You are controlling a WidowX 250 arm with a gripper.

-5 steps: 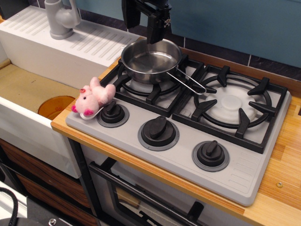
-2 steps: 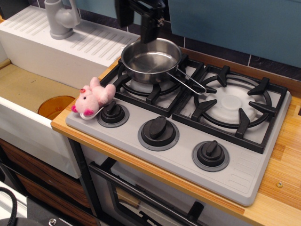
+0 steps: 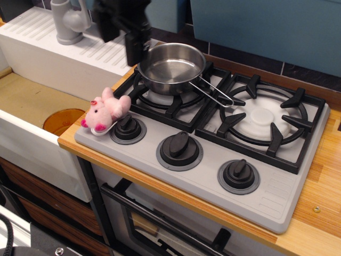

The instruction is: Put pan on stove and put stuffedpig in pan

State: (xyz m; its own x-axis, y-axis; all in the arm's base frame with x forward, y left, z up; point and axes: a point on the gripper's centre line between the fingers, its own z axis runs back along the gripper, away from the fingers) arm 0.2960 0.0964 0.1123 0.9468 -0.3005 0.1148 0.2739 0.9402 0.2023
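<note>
The pan [image 3: 171, 68] is seen seated on the left burner grate of the stove [image 3: 277, 197], its wire handle laid out to the right toward the second burner. It sits level and nothing is inside it. The first half of the task is therefore judged done.

The pig [image 3: 105, 110] is found at the front-left corner of the stove, lying against the leftmost knob [image 3: 128, 128] and partly overhanging the grey edge toward the sink [image 3: 32, 106]. It is not held by anything, and it is well apart from the pan — so the second half is not yet done.

The gripper [image 3: 131, 45] is placed high at the back left, just beside the pan's left rim and above the white drainboard. One dark finger is seen hanging down next to the rim; nothing is carried in it. The fingers are blurred and dark against the background, so whether the claw stands wide or narrow cannot be told.

What is left, as judged from this layout: the pig has to be reached at the front corner, gripped, lifted over the pan's rim and released inside. Care would be called for there — the pig lies tight against the knob and near the edge, so it could be nudged off toward the sink.
</note>
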